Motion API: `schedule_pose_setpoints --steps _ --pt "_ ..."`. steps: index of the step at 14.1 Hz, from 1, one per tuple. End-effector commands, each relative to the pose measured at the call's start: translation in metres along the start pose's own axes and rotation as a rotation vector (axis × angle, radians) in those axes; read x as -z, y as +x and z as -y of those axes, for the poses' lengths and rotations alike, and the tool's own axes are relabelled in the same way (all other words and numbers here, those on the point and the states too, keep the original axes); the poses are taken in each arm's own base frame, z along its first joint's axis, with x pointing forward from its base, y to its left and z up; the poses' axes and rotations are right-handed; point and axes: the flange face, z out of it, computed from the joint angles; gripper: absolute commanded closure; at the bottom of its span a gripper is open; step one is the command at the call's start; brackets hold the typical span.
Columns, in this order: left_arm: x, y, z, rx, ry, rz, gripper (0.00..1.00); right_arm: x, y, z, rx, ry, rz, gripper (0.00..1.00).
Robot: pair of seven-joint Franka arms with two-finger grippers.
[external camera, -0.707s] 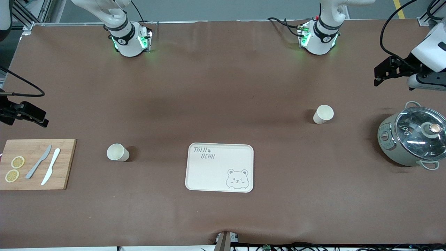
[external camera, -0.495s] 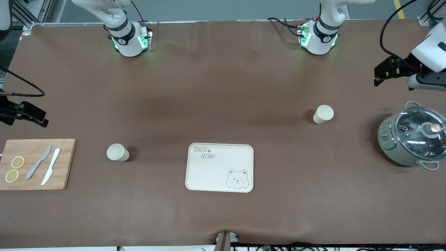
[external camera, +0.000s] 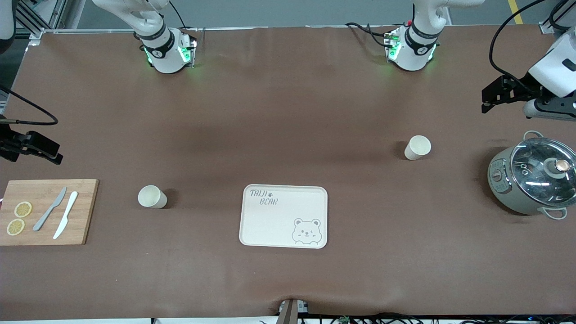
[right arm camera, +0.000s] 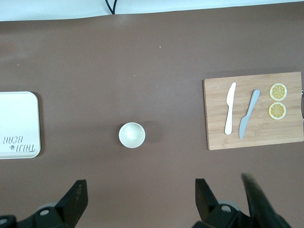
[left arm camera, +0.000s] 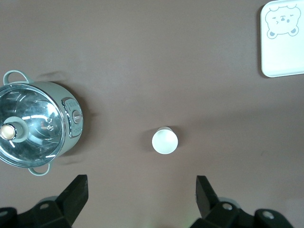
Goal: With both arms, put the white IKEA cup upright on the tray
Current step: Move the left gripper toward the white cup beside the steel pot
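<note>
Two white cups stand mouth-up on the brown table. One cup [external camera: 152, 196] is toward the right arm's end; it also shows in the right wrist view [right arm camera: 131, 135]. The other cup [external camera: 417, 147] is toward the left arm's end; it also shows in the left wrist view [left arm camera: 164, 141]. The cream tray [external camera: 283, 216] with the bear drawing lies between them, with nothing on it. My left gripper [external camera: 485, 100] [left arm camera: 141, 190] hangs open and empty over the table by the pot. My right gripper [external camera: 53, 153] [right arm camera: 141, 192] hangs open and empty above the cutting board's end.
A grey pot [external camera: 531, 180] with a glass lid stands at the left arm's end. A wooden cutting board [external camera: 47, 211] with two knives and two lemon slices lies at the right arm's end.
My left gripper has shifted very slightly. The cups, tray and right gripper have not moved.
</note>
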Motion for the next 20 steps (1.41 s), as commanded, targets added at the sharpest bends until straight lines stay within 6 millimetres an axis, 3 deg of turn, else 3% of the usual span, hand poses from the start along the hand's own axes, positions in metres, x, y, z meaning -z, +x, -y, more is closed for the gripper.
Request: schedule_pose_setpoints --steps 1,9,16,17,20 --pt "0.002 0.001 -0.001 -0.004 0.013 0.008 0.00 -0.001 -0.002 0.001 -0.005 -0.011 0.001 0.00" --pt "-0.024 0.018 -0.020 0.029 -0.037 0.027 0.00 -0.002 -0.001 0.001 -0.003 -0.010 0.005 0.00" --pt "-0.124 -0.005 -0.008 -0.018 -0.045 -0.045 0.00 -0.014 -0.003 0.001 -0.003 -0.002 0.029 0.00" --pt "-0.136 -0.008 0.003 -0.001 -0.043 -0.052 0.00 -0.018 -0.003 0.001 -0.002 -0.002 0.038 0.00" --pt "-0.176 -0.014 0.004 -0.012 -0.039 -0.053 0.00 -0.035 -0.003 0.002 -0.002 0.006 0.059 0.00"
